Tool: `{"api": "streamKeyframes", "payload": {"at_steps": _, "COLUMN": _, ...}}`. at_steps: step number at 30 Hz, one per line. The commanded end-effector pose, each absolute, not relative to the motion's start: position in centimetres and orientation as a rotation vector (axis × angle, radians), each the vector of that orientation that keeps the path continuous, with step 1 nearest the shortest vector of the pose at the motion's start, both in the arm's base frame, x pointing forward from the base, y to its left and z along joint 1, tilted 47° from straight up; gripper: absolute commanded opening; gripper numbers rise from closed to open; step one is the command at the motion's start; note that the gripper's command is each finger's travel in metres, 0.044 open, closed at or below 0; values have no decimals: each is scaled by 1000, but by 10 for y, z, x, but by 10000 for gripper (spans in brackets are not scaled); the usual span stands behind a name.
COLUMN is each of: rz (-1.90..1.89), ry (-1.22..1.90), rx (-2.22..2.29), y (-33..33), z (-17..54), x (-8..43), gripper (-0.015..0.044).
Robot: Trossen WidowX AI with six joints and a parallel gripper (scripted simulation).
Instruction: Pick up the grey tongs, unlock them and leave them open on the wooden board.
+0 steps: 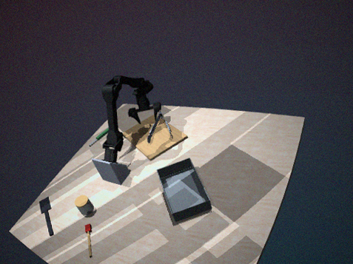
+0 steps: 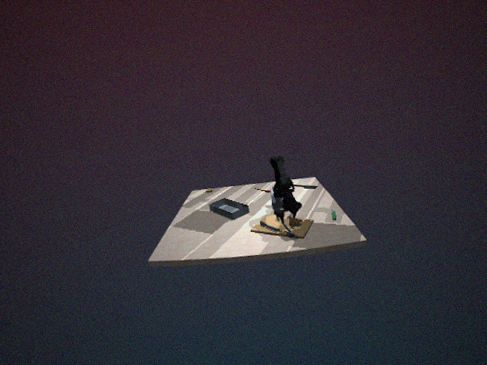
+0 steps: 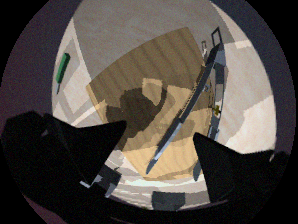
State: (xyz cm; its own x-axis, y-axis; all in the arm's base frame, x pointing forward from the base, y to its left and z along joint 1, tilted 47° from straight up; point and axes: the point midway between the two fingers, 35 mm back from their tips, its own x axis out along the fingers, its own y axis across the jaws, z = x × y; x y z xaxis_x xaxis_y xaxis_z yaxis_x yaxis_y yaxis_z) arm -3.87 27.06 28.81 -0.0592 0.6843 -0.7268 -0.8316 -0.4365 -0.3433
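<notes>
So the gripper (image 1: pixel 146 119) (image 2: pixel 287 217) (image 3: pixel 160 129)'s wide open, nothing in it, over the wooden board (image 1: pixel 151 152) (image 2: pixel 305 229) (image 3: pixel 135 57) near the worktop's back edge, tongs (image 1: pixel 155 127) (image 2: pixel 271 227) (image 3: pixel 186 111) spread.

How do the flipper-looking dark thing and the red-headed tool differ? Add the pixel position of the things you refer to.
The dark spatula (image 1: pixel 47 216) is dark all over; the red-headed tool (image 1: pixel 89 240) has a pale handle. The spatula's head is wide and flat, the red-headed tool's small. The spatula looks longer than the red-headed tool. Both lie on the table.
</notes>
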Motion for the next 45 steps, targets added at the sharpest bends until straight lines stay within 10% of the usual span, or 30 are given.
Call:
{"api": "streamKeyframes", "payload": {"at_steps": 1, "rz": 1723, "ry": 221, "rx": -1046, "y": 243, "z": 294, "x": -63, "gripper": 440}}
{"api": "streamKeyframes", "payload": {"at_steps": 45, "rz": 1827, "ry": 98, "rx": -1075, "y": 140, "z": 334, "x": -89, "gripper": 440}}
